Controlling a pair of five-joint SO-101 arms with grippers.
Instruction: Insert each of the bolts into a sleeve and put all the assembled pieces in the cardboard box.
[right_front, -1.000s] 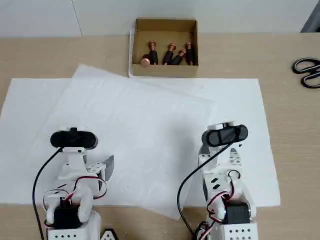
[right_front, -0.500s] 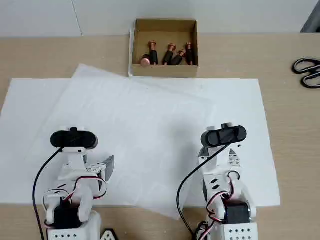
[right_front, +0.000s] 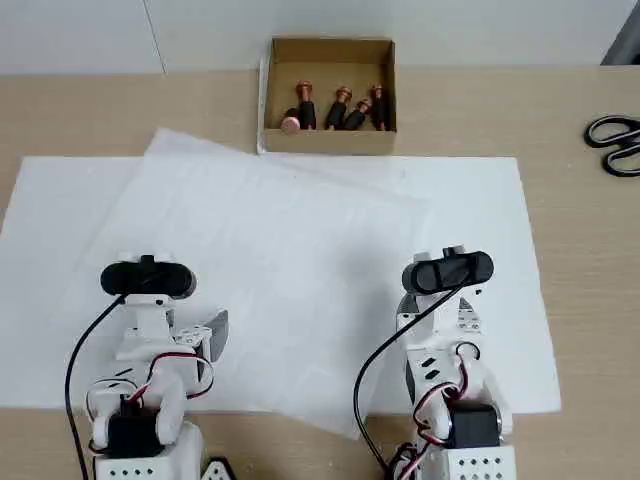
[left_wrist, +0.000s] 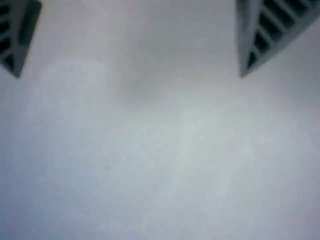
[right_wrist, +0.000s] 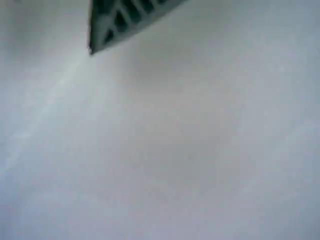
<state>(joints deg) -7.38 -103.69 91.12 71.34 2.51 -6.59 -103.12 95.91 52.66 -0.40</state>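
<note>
High view overlooks paper (right_front: 300, 230); wrist views face it closely

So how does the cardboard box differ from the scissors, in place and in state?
The cardboard box stands far and central on the table, beyond the white paper; the scissors lie at its right edge, off the paper. The box holds five assembled pieces; the scissors hold nothing. The box is brown, the scissors black. Both rest on the table.

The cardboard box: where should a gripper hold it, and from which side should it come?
Probably the far wall of the box, from above, straddling its edge. The top is open, and the pieces lie toward the near wall, leaving bare floor there.
</note>
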